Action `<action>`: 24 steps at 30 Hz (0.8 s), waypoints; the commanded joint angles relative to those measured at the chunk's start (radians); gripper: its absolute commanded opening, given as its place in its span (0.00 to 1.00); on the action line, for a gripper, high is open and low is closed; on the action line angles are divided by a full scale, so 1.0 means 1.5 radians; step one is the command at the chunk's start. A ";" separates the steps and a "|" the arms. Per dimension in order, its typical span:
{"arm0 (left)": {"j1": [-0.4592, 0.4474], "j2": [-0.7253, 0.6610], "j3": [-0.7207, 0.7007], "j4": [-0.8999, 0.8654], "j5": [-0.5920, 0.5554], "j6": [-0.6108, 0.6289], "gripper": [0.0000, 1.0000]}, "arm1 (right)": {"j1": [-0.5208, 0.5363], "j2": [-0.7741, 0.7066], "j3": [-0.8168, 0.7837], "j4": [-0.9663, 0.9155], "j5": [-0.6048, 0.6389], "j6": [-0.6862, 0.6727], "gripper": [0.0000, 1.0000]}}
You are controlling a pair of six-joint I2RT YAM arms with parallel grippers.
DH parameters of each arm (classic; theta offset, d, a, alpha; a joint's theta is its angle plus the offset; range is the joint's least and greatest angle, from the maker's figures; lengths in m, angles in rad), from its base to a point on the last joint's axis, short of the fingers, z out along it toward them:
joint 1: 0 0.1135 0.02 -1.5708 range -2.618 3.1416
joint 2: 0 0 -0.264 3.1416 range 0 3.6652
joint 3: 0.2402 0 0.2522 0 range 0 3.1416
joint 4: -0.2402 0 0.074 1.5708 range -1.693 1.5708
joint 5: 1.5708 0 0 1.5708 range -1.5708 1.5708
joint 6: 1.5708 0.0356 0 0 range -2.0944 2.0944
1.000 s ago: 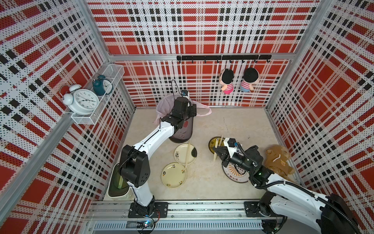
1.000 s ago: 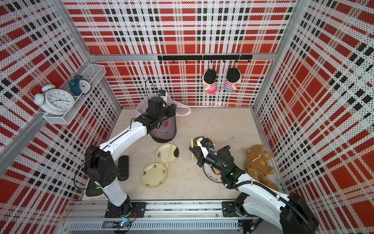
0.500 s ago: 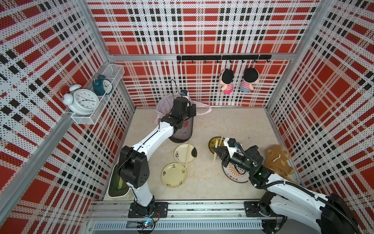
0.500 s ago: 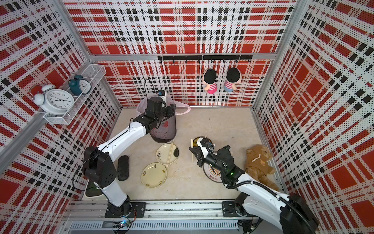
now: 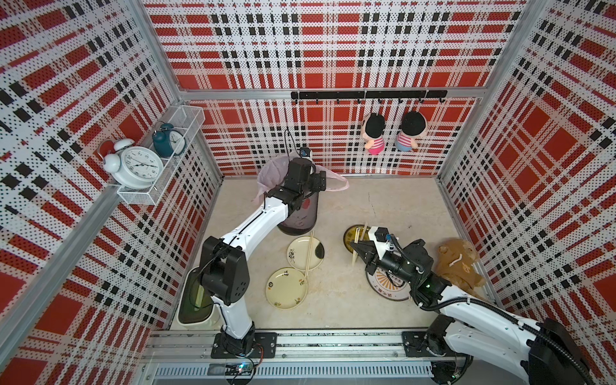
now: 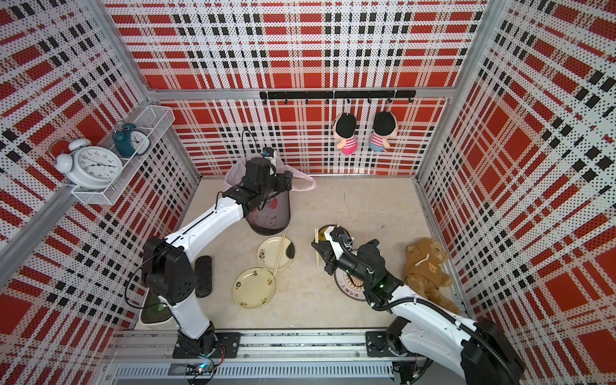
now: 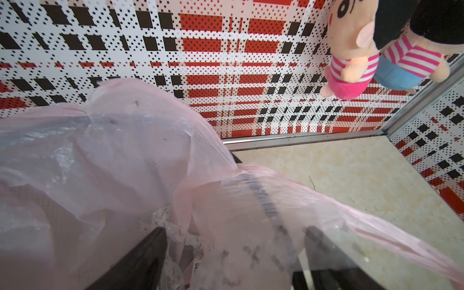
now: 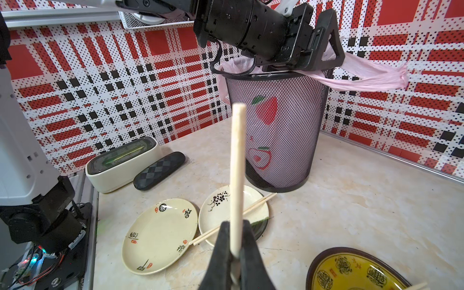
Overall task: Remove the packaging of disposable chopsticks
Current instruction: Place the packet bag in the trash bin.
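Observation:
My left gripper [image 7: 236, 236] hangs open over the mouth of the black mesh bin [image 5: 298, 220], its fingers [image 7: 148, 253] spread wide. A crumpled clear piece of packaging [image 7: 175, 241] with whitish print lies loose in the pink bag beside one finger, not pinched. My right gripper [image 8: 234, 226] is shut on disposable chopsticks [image 8: 237, 163], which stand up out of its jaws, bare of packaging. In both top views this gripper [image 5: 354, 246] [image 6: 315, 246] hovers by the yellow bowl [image 5: 348, 233]. More chopsticks lie across the white plate [image 5: 310, 253] and on the bowl [image 5: 362, 231].
A cream plate [image 5: 286, 288] lies in front of the white plate [image 5: 296, 255], and a patterned plate [image 5: 386, 290] lies under my right arm. A teddy bear [image 5: 458, 263] sits at the right wall. A white box with a green lid [image 5: 195, 300] and a dark case [image 6: 203, 276] are at the left.
The left arm's elbow has shifted a little while its gripper stays over the bin. The right arm holds still with the chopsticks.

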 commanded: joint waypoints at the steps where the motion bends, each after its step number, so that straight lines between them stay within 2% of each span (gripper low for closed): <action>1: 0.005 0.003 0.040 -0.016 -0.005 0.001 0.97 | -0.003 0.004 0.004 0.001 0.006 -0.014 0.00; 5: 0.024 -0.021 0.037 0.005 0.038 -0.018 0.99 | -0.003 0.003 0.004 0.001 0.008 -0.014 0.00; 10: 0.062 -0.070 -0.026 0.071 0.083 -0.047 1.00 | -0.003 0.002 0.004 0.001 0.007 -0.013 0.00; 14: 0.080 -0.100 -0.067 0.098 0.083 -0.054 0.92 | -0.003 0.003 0.004 0.001 0.007 -0.012 0.00; 16: 0.082 -0.106 -0.073 0.100 0.073 -0.054 0.82 | -0.003 0.004 0.004 0.000 0.006 -0.012 0.00; 17: 0.082 -0.107 -0.073 0.099 0.062 -0.055 0.80 | -0.003 0.004 0.005 0.000 0.007 -0.012 0.00; 18: 0.081 -0.109 -0.073 0.094 0.043 -0.056 0.79 | -0.003 0.004 0.004 0.000 0.007 -0.012 0.00; 21: 0.081 -0.115 -0.077 0.082 -0.021 -0.052 0.68 | -0.003 0.002 0.003 0.000 0.008 -0.013 0.00; 24: 0.086 -0.117 -0.079 0.065 -0.067 -0.048 0.66 | -0.003 0.000 0.005 -0.001 0.008 -0.013 0.00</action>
